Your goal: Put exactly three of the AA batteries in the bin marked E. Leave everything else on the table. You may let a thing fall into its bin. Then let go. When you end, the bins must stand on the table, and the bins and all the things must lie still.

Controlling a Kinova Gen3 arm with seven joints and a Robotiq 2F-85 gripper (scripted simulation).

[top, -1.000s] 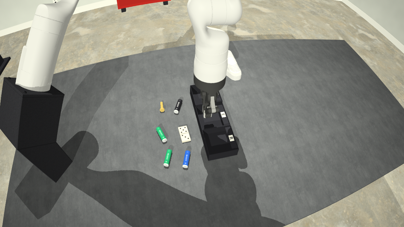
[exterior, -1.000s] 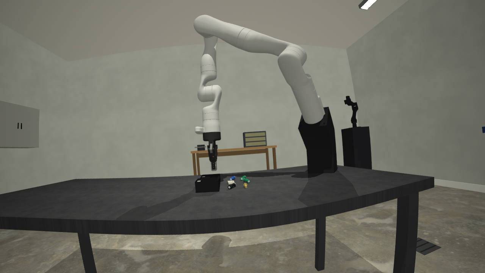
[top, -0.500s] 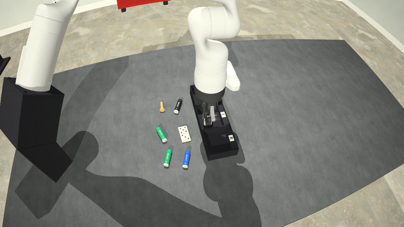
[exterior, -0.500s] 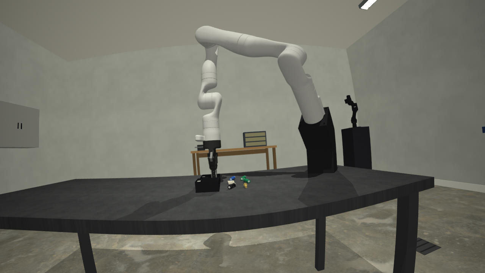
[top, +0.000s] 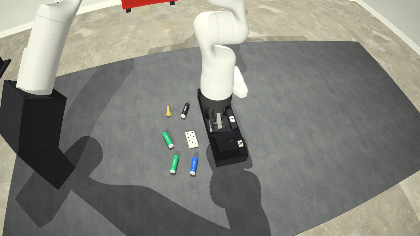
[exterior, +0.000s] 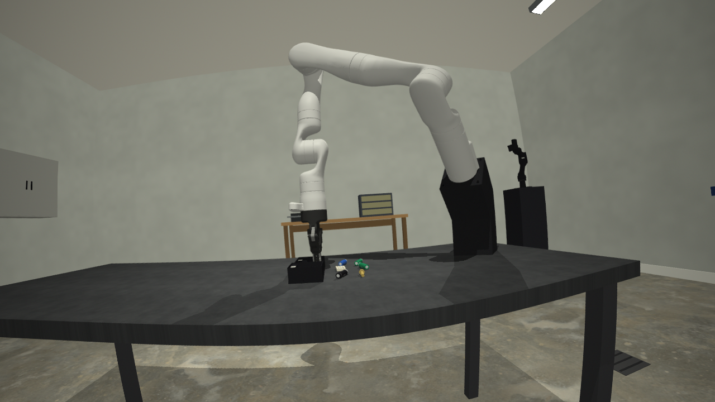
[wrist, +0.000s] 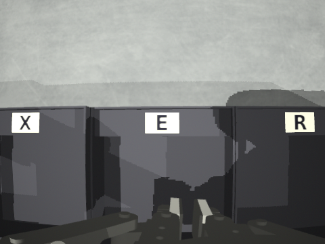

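Tool (top: 216,126) nearly together, gripping nothing, low over bin E (top: 231,118), in which no battery shows; black battery (top: 184,110), green batteries (top: 167,139) (top: 174,164) and blue battery (top: 193,165) lie on the surface at 9 o'clock of it, so all three placements likely remain.

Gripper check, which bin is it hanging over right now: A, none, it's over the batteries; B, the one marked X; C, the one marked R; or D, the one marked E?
D: in the wrist view the gripper lines up with the E label, with X and R off to either side.
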